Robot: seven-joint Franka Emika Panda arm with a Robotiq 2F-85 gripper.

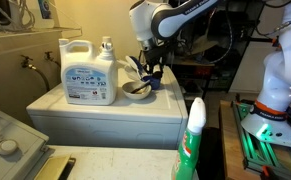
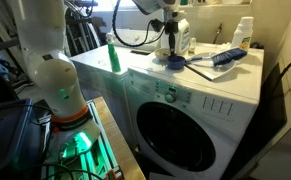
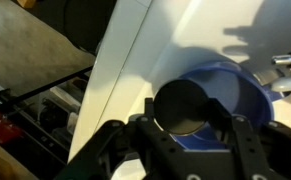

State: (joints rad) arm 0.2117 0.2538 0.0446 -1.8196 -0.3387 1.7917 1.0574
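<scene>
dim, warm and yellowish in an exterior view, brightest on the wall [image 1: 85,15] behind the detergent jug [image 1: 88,72]. cooler and flatter from the opposite side, tinted by a green led glow [image 2: 75,140] low by the robot base. blown out to near white across the washer top [image 3: 155,40] in the wrist view, crossed by soft shadows. renders the gripper [image 3: 185,142] as a near-black, unfocused mass. low in resolution, slightly soft throughout.
</scene>
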